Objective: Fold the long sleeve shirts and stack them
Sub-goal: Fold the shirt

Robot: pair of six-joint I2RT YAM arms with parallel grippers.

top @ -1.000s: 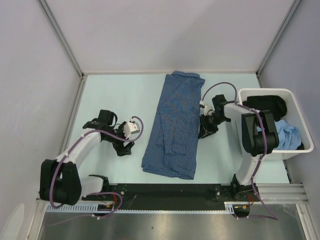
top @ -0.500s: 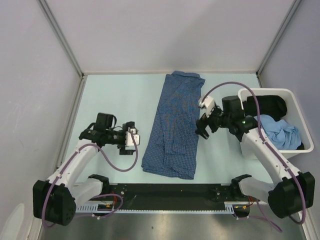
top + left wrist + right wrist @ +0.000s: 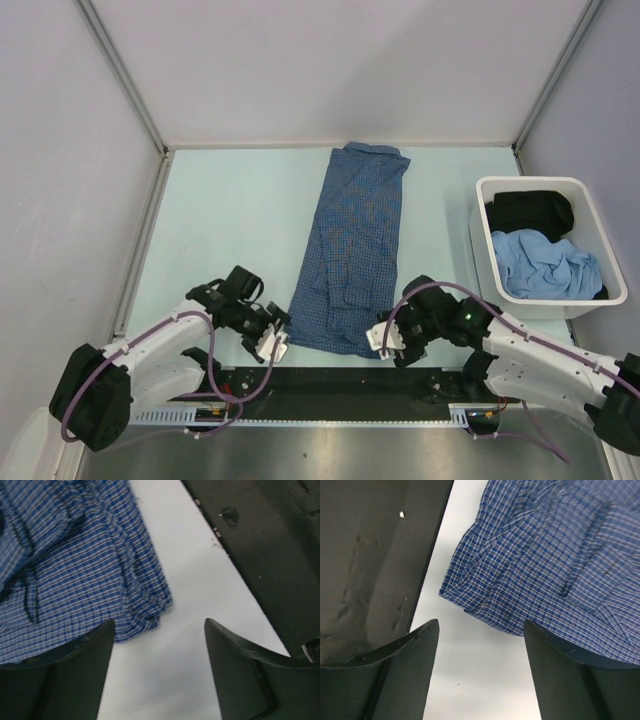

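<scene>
A: Risks, left side first?

B: Left gripper (image 3: 158, 623) is spread and empty, just off the near-left corner of the shirt (image 3: 350, 250). That corner is several bunched layers. I'd guess it pinches only the top one and the fold falls open. It's also low over the table (image 3: 230, 220), so a finger could shove the hem instead of sliding under it.

A: Where's the shirt?

B: Mid-table, a long narrow strip. Far end is by the back wall, hem is near the black rail (image 3: 330, 380).

A: Right side?

B: Right gripper (image 3: 481, 624) is also spread and empty, just off the near-right corner. Same layer risk here. If the two sides grab unevenly, the lift probably skews the strip. The rail is close, so knuckles could clip it.

A: Bin?

B: Bin (image 3: 478, 215) is at the right, with black and light-blue cloth in it. It's well apart from the grippers, so low risk.

A: Poses?

B: Left arm is low, reaching from its base rightward to the hem. Right arm is low with the elbow out to the right, forearm running left, fingers facing the corner.
</scene>
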